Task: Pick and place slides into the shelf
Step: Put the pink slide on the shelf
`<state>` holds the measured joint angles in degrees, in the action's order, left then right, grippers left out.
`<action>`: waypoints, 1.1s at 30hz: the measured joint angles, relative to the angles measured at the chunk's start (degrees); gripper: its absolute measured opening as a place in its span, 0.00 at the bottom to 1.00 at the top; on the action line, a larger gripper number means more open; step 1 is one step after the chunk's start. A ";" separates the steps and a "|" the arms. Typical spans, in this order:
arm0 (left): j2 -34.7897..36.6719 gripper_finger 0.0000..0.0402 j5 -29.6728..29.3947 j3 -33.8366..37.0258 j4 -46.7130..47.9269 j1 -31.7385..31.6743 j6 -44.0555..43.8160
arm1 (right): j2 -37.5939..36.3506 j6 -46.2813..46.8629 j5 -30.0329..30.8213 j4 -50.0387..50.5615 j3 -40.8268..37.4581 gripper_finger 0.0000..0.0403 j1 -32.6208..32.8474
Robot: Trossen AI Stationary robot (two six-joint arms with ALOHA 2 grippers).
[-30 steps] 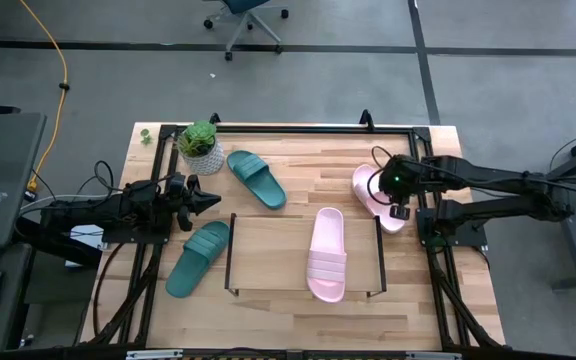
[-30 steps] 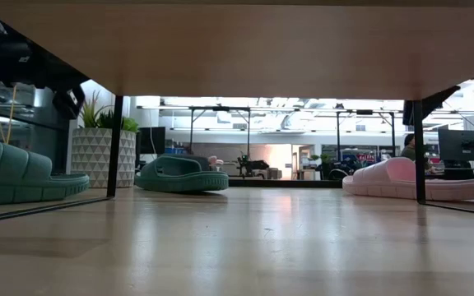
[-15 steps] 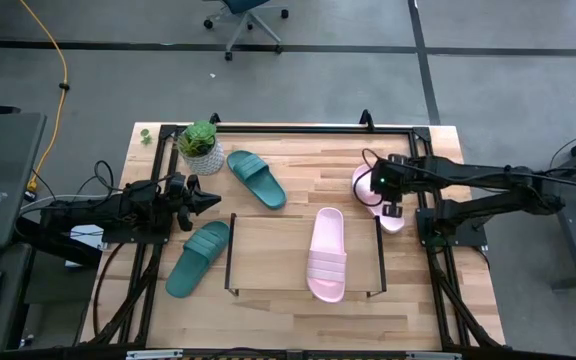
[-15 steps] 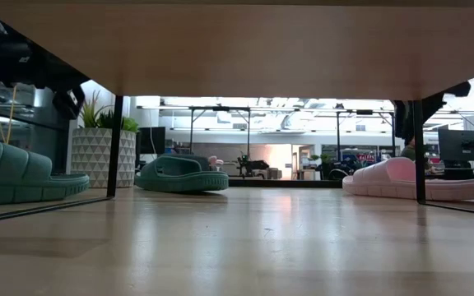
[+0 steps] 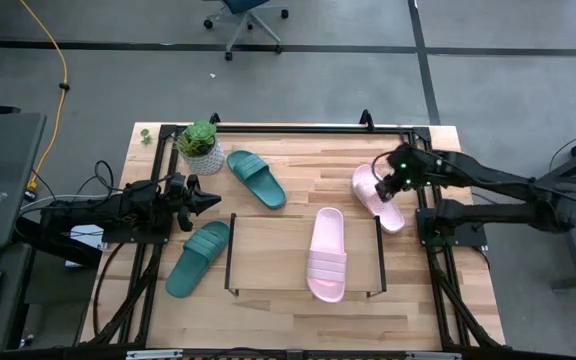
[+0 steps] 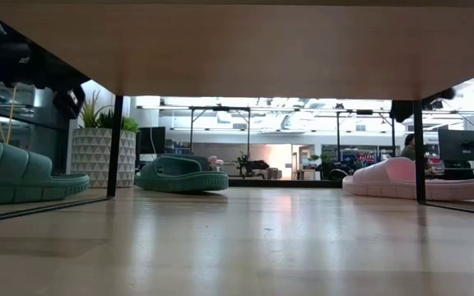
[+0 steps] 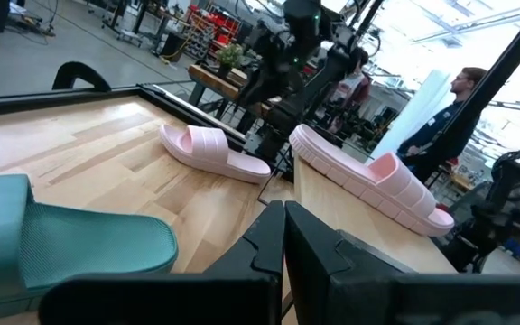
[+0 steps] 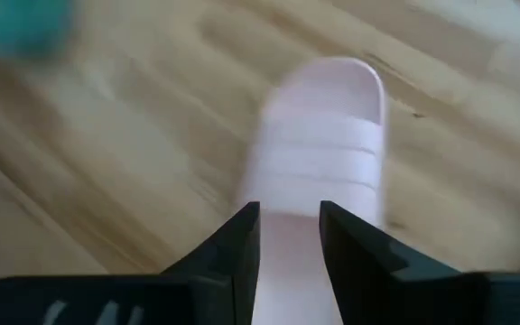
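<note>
The shelf (image 5: pixel 268 262) stands mid-table, and one pale pink slide (image 5: pixel 326 254) lies sole-down on its wood top. A second pink slide (image 5: pixel 374 196) rests on the table right of the shelf. One teal slide (image 5: pixel 256 178) lies behind the shelf, the other (image 5: pixel 198 257) at the shelf's left end. My right gripper (image 5: pixel 387 187) hovers over the right-hand pink slide (image 8: pixel 323 149), open by a narrow gap (image 8: pixel 289 230), clear above it in the low view (image 6: pixel 401 109). My left gripper (image 5: pixel 212 198) waits shut (image 7: pixel 283 230) left of the shelf, above the near teal slide (image 7: pixel 61 244).
A potted plant (image 5: pixel 200 145) stands at the far left corner. A larger black frame (image 5: pixel 298 128) edges the table. Bare wood lies between the far teal slide and the right pink slide. The low view looks out under the shelf top (image 6: pixel 237 49). A person (image 7: pixel 445 117) stands beyond the table.
My right gripper has shifted a little above the right-hand pink slide, first toward the table's left, then back toward the far edge and slightly up. No slide has moved.
</note>
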<state>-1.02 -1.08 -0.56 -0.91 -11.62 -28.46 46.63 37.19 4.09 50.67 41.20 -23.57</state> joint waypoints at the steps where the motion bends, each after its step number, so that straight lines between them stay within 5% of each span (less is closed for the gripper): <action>1: 0.00 0.00 0.00 0.00 0.00 0.00 0.01 | -1.79 5.75 -0.69 -3.29 -1.45 0.27 0.03; 5: 0.00 0.00 0.00 0.00 0.00 0.02 0.10 | -9.45 28.99 -1.66 -23.09 -11.77 0.27 2.26; 9: 0.01 0.00 0.14 0.00 0.00 0.01 0.12 | -14.87 43.92 5.42 -35.10 -21.14 0.27 6.55; 23: 0.02 0.00 1.95 0.00 0.26 0.02 0.12 | -12.44 76.02 31.63 -24.17 -20.69 0.20 26.44; 33: 0.02 0.00 1.95 0.00 0.26 0.02 0.12 | -5.21 91.84 40.19 -18.39 -20.69 0.24 32.98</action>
<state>-0.99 0.86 -0.56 -0.64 -11.60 -28.34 41.42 129.03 44.28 32.29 20.51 9.41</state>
